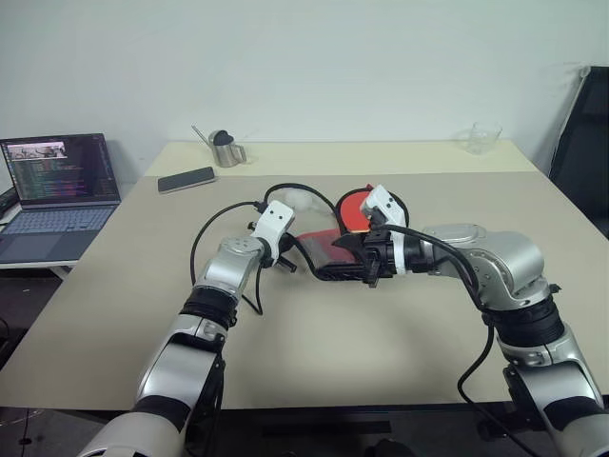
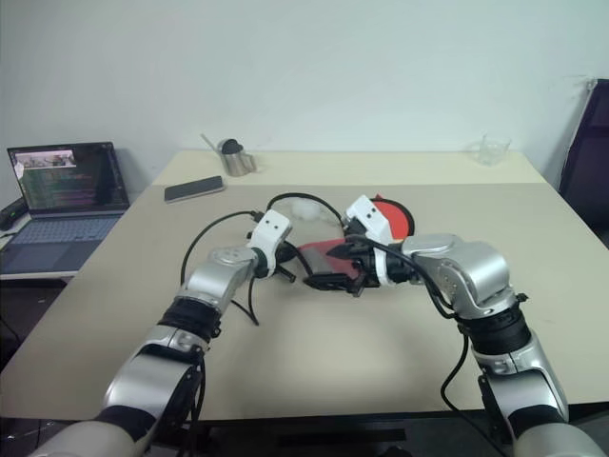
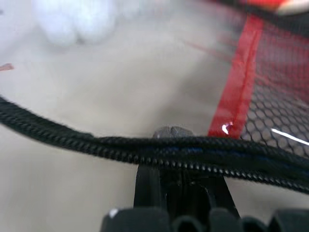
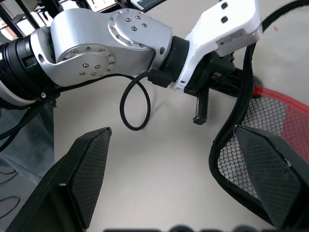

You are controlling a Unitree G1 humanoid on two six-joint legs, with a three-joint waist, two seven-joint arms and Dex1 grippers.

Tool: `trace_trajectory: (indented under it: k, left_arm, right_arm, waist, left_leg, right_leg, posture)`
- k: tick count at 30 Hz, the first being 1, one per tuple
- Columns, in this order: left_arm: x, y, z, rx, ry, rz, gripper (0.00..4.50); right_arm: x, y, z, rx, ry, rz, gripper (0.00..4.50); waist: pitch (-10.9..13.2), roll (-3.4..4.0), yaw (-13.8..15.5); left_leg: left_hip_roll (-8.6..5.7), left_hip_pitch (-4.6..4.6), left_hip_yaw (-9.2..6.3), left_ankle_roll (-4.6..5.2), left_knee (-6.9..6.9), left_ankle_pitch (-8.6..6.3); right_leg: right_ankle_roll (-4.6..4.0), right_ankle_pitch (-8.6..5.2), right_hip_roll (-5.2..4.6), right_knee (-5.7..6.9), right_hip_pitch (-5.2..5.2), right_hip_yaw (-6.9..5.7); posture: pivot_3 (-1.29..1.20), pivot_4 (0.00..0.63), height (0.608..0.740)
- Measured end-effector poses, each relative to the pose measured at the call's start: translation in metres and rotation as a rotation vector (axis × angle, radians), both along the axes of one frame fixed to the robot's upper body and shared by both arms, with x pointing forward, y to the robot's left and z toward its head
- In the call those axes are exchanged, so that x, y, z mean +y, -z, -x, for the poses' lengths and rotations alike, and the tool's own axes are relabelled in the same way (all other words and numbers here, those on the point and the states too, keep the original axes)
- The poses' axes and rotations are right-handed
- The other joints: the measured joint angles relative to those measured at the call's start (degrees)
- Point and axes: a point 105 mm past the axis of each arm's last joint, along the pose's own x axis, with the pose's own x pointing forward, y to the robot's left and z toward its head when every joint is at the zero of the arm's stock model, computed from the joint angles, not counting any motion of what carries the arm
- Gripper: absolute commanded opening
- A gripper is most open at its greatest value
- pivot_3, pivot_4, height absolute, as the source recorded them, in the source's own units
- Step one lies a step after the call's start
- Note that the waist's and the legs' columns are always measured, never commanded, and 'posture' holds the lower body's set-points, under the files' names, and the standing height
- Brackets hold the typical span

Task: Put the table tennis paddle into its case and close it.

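The table point(image 1: 114, 314) is a wide beige top, and the case point(image 1: 328, 252) lies near its middle, well in from every edge. The case is red with a black mesh pocket and a black zip edge; its zip stands undone, a loose black loop of the edge rising toward the back of the table. The paddle point(image 1: 354, 209) sits at the far end of the case with its rounded red face showing; how far it is inside I cannot tell.

The right gripper point(image 4: 178, 179) has its two fingers spread wide, one above bare table, the other over the mesh at the near end of the case, clasping nothing that I can make out. The left gripper point(image 1: 285, 264) is just left of the case, fingers pressed together right at the black zip edge, which crosses its fingertips point(image 3: 171, 133) in the left wrist view; whether it pinches the zip I cannot tell.

Toward the back left corner lie a dark phone point(image 1: 186, 179) and a metal cup point(image 1: 226, 150). A clear glass point(image 1: 481, 138) stands near the back right corner. A laptop point(image 1: 57, 195) sits open on a lower stand beyond the left edge.
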Motion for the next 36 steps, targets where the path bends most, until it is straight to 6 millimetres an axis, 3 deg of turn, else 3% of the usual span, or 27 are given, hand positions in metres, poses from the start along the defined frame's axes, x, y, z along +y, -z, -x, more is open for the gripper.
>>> trace_trajectory:
  k: [5, 9, 12, 17, 21, 23, 29, 33, 36]
  left_arm:
    - [-0.027, -0.027, -0.005, -0.119, 0.045, 0.055, 0.04]
    - [-0.067, -0.055, -0.008, -0.237, 0.107, 0.11, 0.04]
    - [-0.092, -0.066, -0.01, -0.294, 0.134, 0.147, 0.04]
    - [-0.124, -0.063, -0.011, -0.29, 0.172, 0.164, 0.04]
    - [-0.14, -0.039, -0.008, -0.23, 0.195, 0.095, 0.04]
    - [-0.141, -0.03, -0.006, -0.199, 0.196, 0.092, 0.04]
    - [-0.128, -0.038, -0.007, -0.24, 0.249, 0.117, 0.04]
    - [-0.082, -0.044, -0.003, -0.249, 0.315, 0.181, 0.04]
    - [-0.046, -0.054, 0.018, -0.244, 0.406, 0.229, 0.04]
  right_arm:
    - [-0.026, -0.013, -0.014, -0.054, 0.07, 0.019, 4.5]
    - [-0.066, -0.042, -0.03, -0.16, 0.199, 0.022, 4.5]
    - [-0.081, -0.053, -0.033, -0.204, 0.251, 0.026, 4.5]
    - [-0.098, -0.053, -0.038, -0.22, 0.323, 0.063, 4.5]
    - [-0.109, -0.055, -0.037, -0.237, 0.366, 0.065, 4.5]
    - [-0.111, -0.056, -0.036, -0.243, 0.374, 0.068, 4.5]
    - [-0.098, -0.046, -0.038, -0.187, 0.398, 0.019, 4.5]
    - [-0.111, -0.022, -0.068, -0.044, 0.608, -0.029, 4.5]
    - [-0.131, 0.002, -0.09, 0.068, 0.796, -0.047, 4.5]
  waist:
    - [0.0, -0.02, 0.2]
    - [0.0, -0.05, 1.3]
    - [0.0, -0.06, 1.4]
    - [0.0, -0.07, 1.6]
    - [0.0, -0.08, 1.5]
    - [0.0, -0.09, 1.4]
    - [0.0, -0.09, 1.2]
    - [0.0, -0.07, 0.9]
    - [0.0, -0.07, 0.6]
  left_leg:
    - [-0.03, -0.06, 0.0, 0.0, 0.02, 0.0]
    - [-0.03, -0.1, 0.04, 0.0, 0.01, 0.0]
    - [0.0, -0.1, 0.15, 0.01, -0.01, -0.01]
    - [-0.02, -0.09, 0.2, 0.02, 0.01, -0.01]
    - [-0.03, -0.09, 0.31, 0.05, 0.0, -0.03]
    - [0.0, -0.09, 0.34, 0.05, 0.0, -0.03]
    - [0.02, -0.02, 0.37, 0.05, 0.01, -0.02]
    - [0.04, 0.01, 0.35, 0.04, 0.05, -0.01]
    - [0.05, -0.06, 0.28, 0.04, 0.01, -0.01]
  right_leg:
    - [0.03, 0.02, -0.01, -0.05, 0.0, -0.03]
    - [0.07, 0.04, -0.02, -0.15, 0.01, -0.04]
    - [0.07, 0.04, -0.03, -0.15, -0.02, 0.01]
    - [0.09, 0.06, -0.04, -0.12, 0.0, -0.04]
    - [0.14, 0.08, -0.04, -0.13, -0.03, -0.05]
    - [0.14, 0.08, -0.03, -0.09, -0.07, -0.04]
    - [0.12, 0.13, -0.02, -0.05, -0.06, 0.03]
    - [0.05, 0.17, -0.01, -0.02, -0.06, 0.11]
    - [0.04, 0.17, -0.01, -0.12, -0.1, 0.22]
  posture:
    - [0.0, 0.15, 0.74]
    - [0.0, 0.15, 0.74]
    - [0.0, 0.15, 0.74]
    - [0.0, 0.15, 0.74]
    - [0.0, 0.15, 0.74]
    - [0.0, 0.15, 0.74]
    - [0.0, 0.15, 0.74]
    - [0.0, 0.15, 0.74]
    - [0.0, 0.15, 0.74]
